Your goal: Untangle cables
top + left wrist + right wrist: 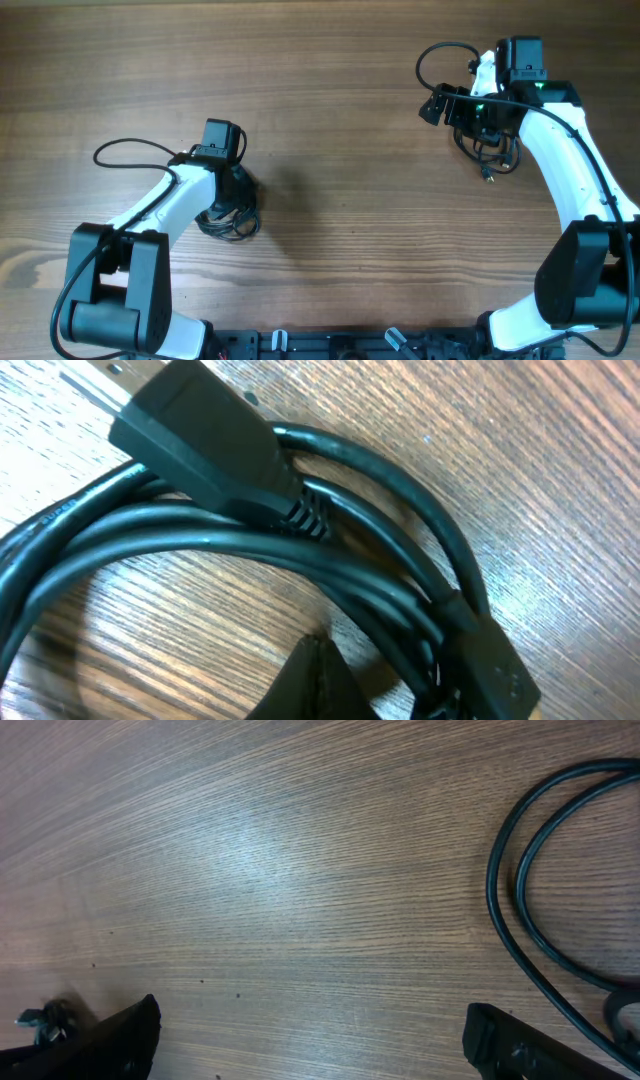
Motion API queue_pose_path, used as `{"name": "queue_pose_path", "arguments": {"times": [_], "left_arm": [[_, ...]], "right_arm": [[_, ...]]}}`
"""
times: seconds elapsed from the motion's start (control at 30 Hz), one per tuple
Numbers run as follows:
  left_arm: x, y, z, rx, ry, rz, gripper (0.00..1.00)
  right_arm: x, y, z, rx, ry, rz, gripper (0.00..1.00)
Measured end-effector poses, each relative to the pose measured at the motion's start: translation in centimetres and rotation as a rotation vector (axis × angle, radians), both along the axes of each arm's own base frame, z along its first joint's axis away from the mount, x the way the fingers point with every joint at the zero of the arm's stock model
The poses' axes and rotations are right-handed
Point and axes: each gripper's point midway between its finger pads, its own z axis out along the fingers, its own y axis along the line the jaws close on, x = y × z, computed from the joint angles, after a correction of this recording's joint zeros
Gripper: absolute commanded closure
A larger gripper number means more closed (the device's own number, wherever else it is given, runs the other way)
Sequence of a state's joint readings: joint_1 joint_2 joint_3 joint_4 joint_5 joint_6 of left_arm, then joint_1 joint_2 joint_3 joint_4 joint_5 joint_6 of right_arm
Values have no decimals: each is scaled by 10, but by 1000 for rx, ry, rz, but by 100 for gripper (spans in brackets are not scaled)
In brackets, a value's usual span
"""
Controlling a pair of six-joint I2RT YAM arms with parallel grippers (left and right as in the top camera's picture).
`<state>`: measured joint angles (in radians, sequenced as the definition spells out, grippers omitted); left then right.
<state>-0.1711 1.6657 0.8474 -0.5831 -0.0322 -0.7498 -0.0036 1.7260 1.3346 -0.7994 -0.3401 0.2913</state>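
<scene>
Visibility is kinda rough on this one. From overhead, the coiled bundle of thin black cables (232,224) sits lower left of centre on the brown wood-grain table (330,120). It's mostly buried under the left arm's wrist, so only the bottom edge of the loops peeks out.

The left wrist view is way closer. Several glossy black strands run stacked in one curved band across the frame, and the coil's left side is cut off by the edge. A black rectangular plug with a ribbed collar (195,435) lies on top of the strands at upper left, its metal tip clipped by the top edge. A second black plug end (495,665) is half out of frame at lower right.

The left gripper (318,652) shows as a dark wedge at bottom centre, fingers pressed together right against the strands. Whether a strand is pinched in there is hard to say.

Over in the upper right of the overhead, a smaller tangle of thin black cable (490,155) lies partly under the right arm. The right gripper (310,1010) stands spread wide over bare wood, holding nothing, with two cable loops at the frame's right edge.
</scene>
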Motion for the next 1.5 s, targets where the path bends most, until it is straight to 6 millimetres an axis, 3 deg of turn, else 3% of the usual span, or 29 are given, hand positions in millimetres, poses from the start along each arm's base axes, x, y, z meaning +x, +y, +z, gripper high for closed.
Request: {"name": "queue_pose_path", "arguments": {"times": [0.17,0.37,0.43,0.77,0.93,1.03,1.5], "left_arm": [[-18,1,4,1,77,-5,96],[14,-3,61,-22,-114,-4,91],[17,2,65,3,-134,3,89],[25,23,53,131,-134,32,91],[18,23,29,134,-58,70,91],[13,20,17,114,-16,78,90],[5,-20,13,9,11,0,89]], "right_arm": [[0,0,0,0,0,0,0],[0,0,0,0,0,0,0],[0,0,0,0,0,0,0],[0,0,0,0,0,0,0],[0,0,0,0,0,0,0],[0,0,0,0,0,0,1],[0,0,0,0,0,0,0]]}}
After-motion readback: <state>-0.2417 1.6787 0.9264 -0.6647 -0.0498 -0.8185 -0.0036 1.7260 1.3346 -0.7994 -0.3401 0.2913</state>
